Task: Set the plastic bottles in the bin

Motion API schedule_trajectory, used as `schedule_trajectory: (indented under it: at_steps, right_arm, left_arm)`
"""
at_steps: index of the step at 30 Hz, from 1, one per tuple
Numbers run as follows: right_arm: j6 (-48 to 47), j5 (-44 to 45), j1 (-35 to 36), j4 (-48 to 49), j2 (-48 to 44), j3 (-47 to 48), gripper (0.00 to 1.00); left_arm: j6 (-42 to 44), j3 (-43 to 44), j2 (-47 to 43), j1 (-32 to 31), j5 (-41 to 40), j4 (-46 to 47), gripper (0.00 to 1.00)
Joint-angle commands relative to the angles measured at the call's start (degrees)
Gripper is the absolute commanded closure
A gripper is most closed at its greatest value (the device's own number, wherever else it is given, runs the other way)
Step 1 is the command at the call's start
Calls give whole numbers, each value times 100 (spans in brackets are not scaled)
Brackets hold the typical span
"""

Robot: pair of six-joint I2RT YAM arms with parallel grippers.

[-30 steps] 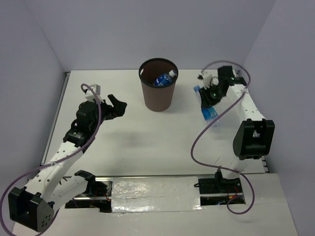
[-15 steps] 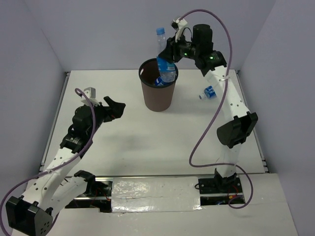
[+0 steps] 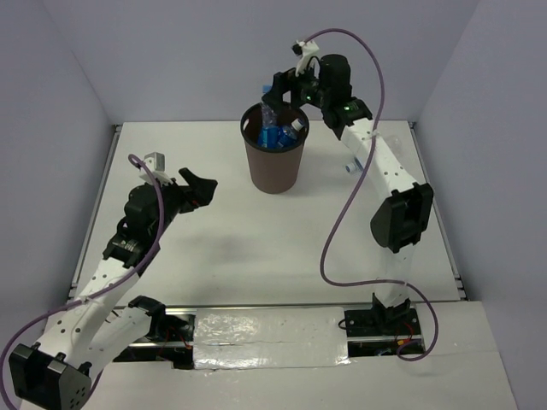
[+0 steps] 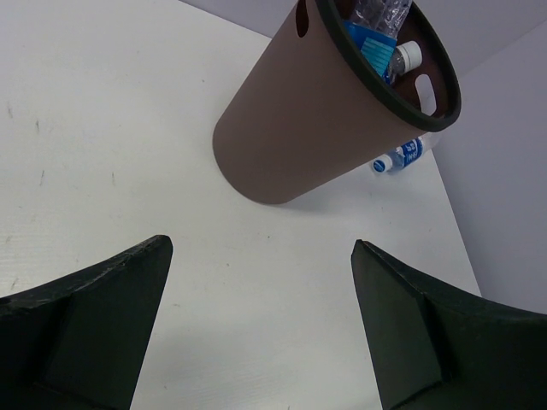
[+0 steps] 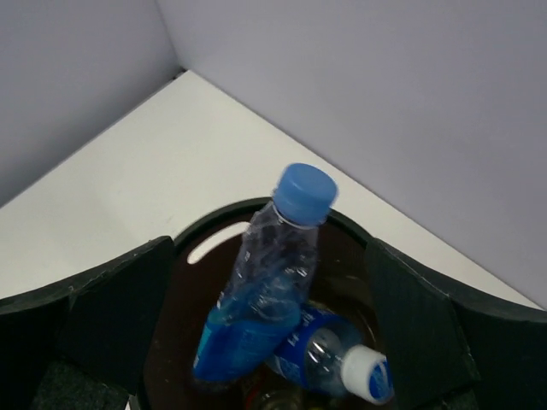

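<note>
**Over the bin: right jaws wide, bottle inside**

Right arm stretched up and forward, right gripper point(image 3: 285, 92) above the bin point(image 3: 273, 175) mouth, holding nothing. Blue-cap bottle point(image 5: 272, 269) leans inside on white-cap bottle point(image 5: 332, 360). Third bottle point(image 4: 398, 158) lies on table point(image 3: 256, 248) right of bin. Left arm low, left gripper point(image 4: 261, 248) spread, empty, facing bin.

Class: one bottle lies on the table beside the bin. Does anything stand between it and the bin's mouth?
Nothing on the table lies between the loose bottle and the bin. Over the mouth, though, the open right tool hangs, and a blue-capped bottle leans up inside it, partly filling the way in.
</note>
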Motion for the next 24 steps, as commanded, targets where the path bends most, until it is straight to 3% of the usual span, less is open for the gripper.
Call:
schedule_trajectory:
  at_steps: [1, 10, 16, 24]
  right_arm:
    - [179, 474, -408, 800, -822, -319, 0]
    - [1232, 1641, -1428, -306, -1106, -1418, 0]
    - [2068, 3135, -1824, -1818, -122, -795, 0]
    - [2745, 3260, -2422, -1995, 502, -1014, 0]
  left_arm:
    - [-104, 13, 76, 20, 76, 206, 0]
    - [20, 110, 339, 29, 85, 285, 1]
    - [-7, 145, 629, 29, 217, 417, 1]
    - [-68, 233, 876, 29, 243, 426, 1]
